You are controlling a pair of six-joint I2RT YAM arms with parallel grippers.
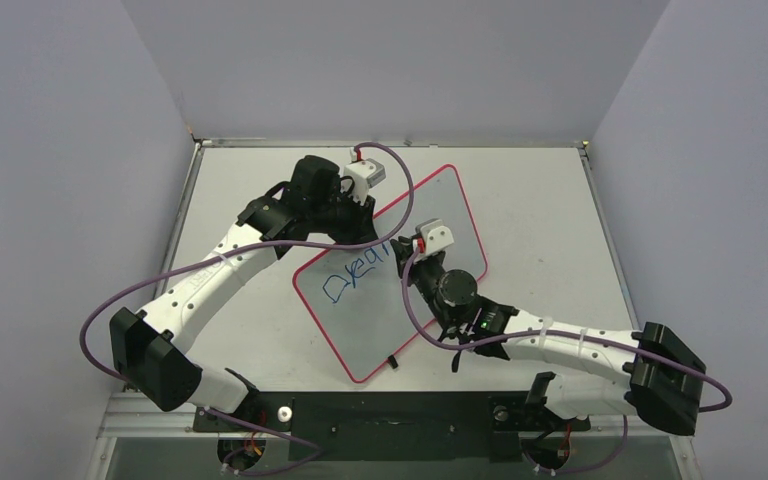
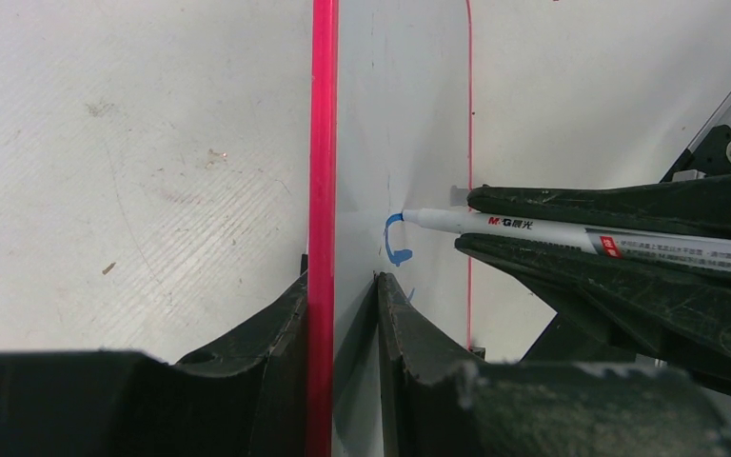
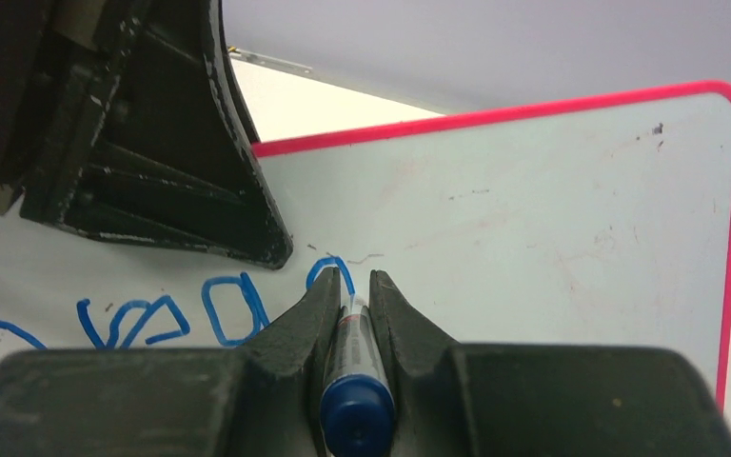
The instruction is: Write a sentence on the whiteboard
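The whiteboard [image 1: 380,330] is held tilted above the table, white with a red-pink rim [image 2: 323,143]. The sentence [image 1: 355,272] is a short blue scrawl beginning with a large "D", and its letters show in the right wrist view [image 3: 152,319]. My left gripper [image 2: 343,281] is shut on the board's far-left edge, one finger on each side of the rim. My right gripper [image 3: 353,278] is shut on a white marker with a blue cap [image 3: 354,381]. The marker's tip [image 2: 409,217] touches the board at the newest blue stroke [image 2: 395,238].
A small black clip [image 1: 392,361] sits on the board's near edge. Grey walls enclose the table on three sides. Purple cables loop from both arms. The left gripper's finger [image 3: 200,171] stands close beside the marker tip.
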